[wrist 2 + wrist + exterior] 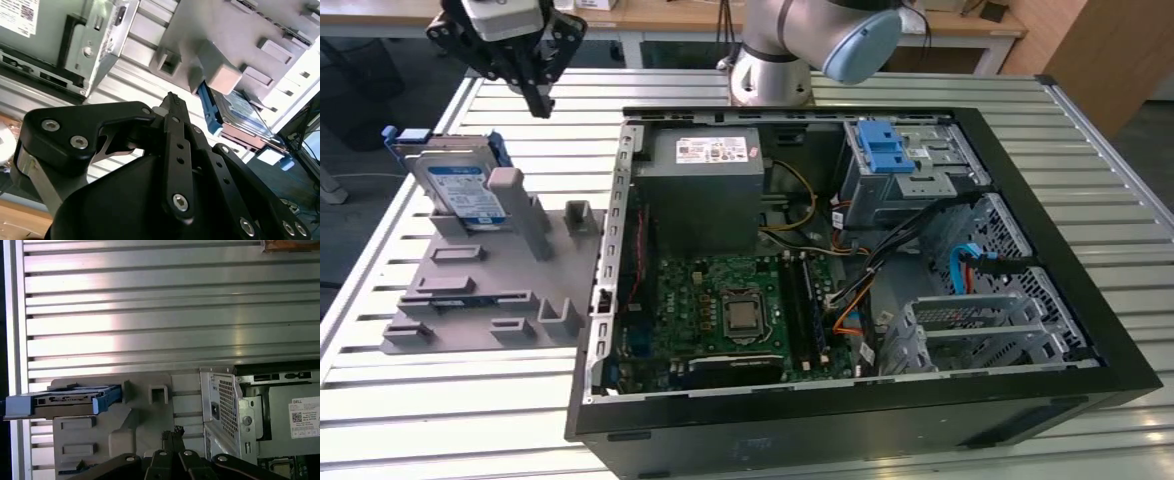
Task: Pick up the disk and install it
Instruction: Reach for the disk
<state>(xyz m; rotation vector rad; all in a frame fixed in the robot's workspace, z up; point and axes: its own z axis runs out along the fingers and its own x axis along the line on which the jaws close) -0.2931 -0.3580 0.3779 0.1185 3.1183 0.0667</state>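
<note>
In the exterior view, nearest the camera is one open computer case (854,420) lying on its side on the slatted metal table (454,400). Inside it are one green motherboard (707,300) with a single processor in its socket (744,315) and, further back, one grey power supply box (707,175). Towards the exterior view's right of that box is one drive cage carrying a blue bracket (883,148). Just beside the case, on the exterior view's left, lies one grey slotted fixture (480,280). The one disk (464,190) stands on edge at the fixture's far end, tilted back slightly in its blue carrier, with its label facing the camera. Beyond and above the disk hangs the one gripper (538,100), well apart from it and touching nothing. Its two black fingers point down and are pressed together at the tips with nothing between them, as both wrist views also show. In the first wrist view the disk (65,400) appears edge-on in the fixture. Farthest back is the single arm (781,40).
</note>
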